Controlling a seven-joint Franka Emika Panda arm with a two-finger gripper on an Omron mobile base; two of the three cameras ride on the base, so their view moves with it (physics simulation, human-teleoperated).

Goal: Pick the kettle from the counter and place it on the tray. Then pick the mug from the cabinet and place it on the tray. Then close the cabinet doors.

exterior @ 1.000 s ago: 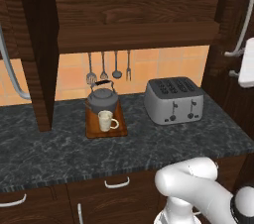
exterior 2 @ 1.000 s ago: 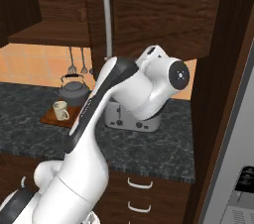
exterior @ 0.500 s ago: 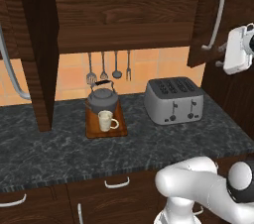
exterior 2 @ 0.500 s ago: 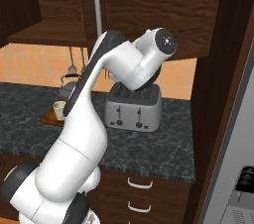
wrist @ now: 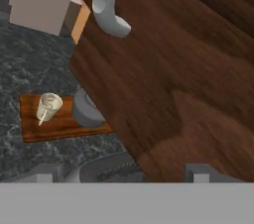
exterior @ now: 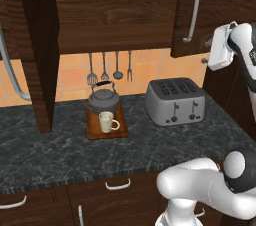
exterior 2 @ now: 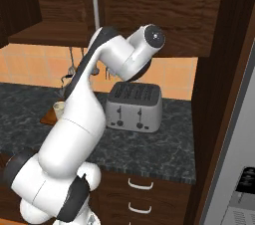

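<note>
Claw (exterior: 207, 52) open, empty, raised at right, just beside dark-brown panelled cabinet door (exterior: 220, 5), partly swung, silver bar handle (exterior: 192, 10) toward arm. Door face broad before claw; handle axis vertical. Dark marbled stone desk (exterior: 75, 155): reddish-brown wooden tray (exterior: 92, 129) carries squat dark-grey kettle (exterior: 103, 101) and cream-white mug (exterior: 106, 121). Left door (exterior: 37, 45) ajar.

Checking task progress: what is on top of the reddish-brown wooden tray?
On the reddish-brown wooden tray stand the dark-grey metal kettle and, in front, the cream-white mug; the board beneath them is covered.
</note>
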